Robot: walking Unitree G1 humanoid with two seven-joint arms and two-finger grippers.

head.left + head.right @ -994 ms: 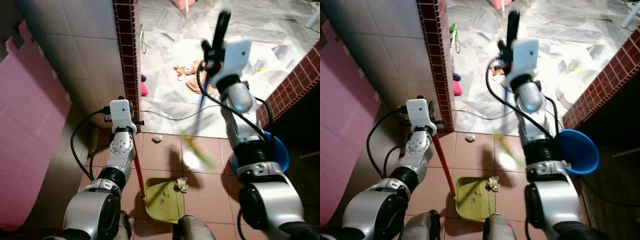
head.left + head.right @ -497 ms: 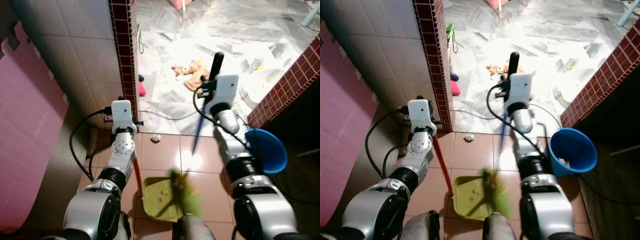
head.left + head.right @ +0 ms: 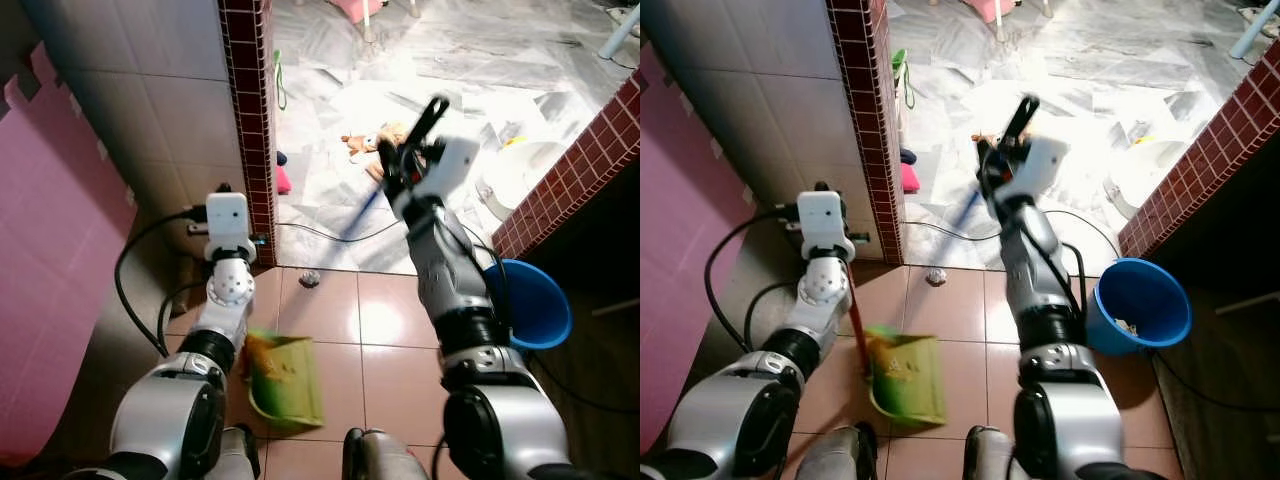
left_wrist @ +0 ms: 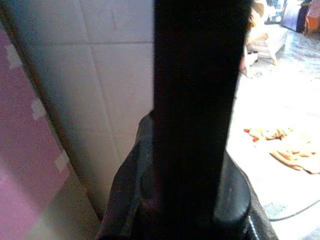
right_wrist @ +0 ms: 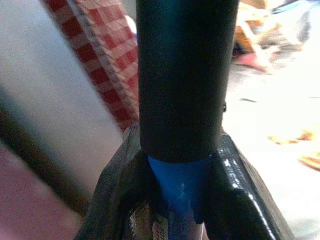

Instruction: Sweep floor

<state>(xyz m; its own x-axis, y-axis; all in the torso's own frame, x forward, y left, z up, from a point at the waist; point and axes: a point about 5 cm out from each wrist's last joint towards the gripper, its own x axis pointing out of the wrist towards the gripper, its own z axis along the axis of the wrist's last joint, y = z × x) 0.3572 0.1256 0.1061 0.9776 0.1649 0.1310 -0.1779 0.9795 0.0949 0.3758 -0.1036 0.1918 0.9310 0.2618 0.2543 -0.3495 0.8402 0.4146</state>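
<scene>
My left gripper (image 3: 218, 200) is shut on the black top of the dustpan's handle (image 4: 195, 100); the red shaft (image 3: 853, 320) runs down from it. The green dustpan (image 3: 285, 380) rests blurred and turned on the brown tiles by my left arm, with scraps in it. Raised over the doorway, my right gripper (image 3: 402, 158) is shut on the broom handle, black grip (image 5: 180, 75) above blue pole (image 5: 180, 185). The blue pole (image 3: 358, 212) slants down to the left and fades into blur. A crumpled paper ball (image 3: 310, 279) lies on the tiles near the threshold.
A blue bucket (image 3: 530, 300) stands at the right by a red-brick low wall (image 3: 580, 170). A tiled wall with a red-brick edge (image 3: 248, 130) and a pink mat (image 3: 50, 250) are on the left. A cable (image 3: 330, 235), a toy (image 3: 365, 140) and cloths lie on the marble floor.
The dustpan has shifted left and turned on the tiles. The broom's head is now over the dustpan's left part, and the right gripper has come down a little and tilted the handle.
</scene>
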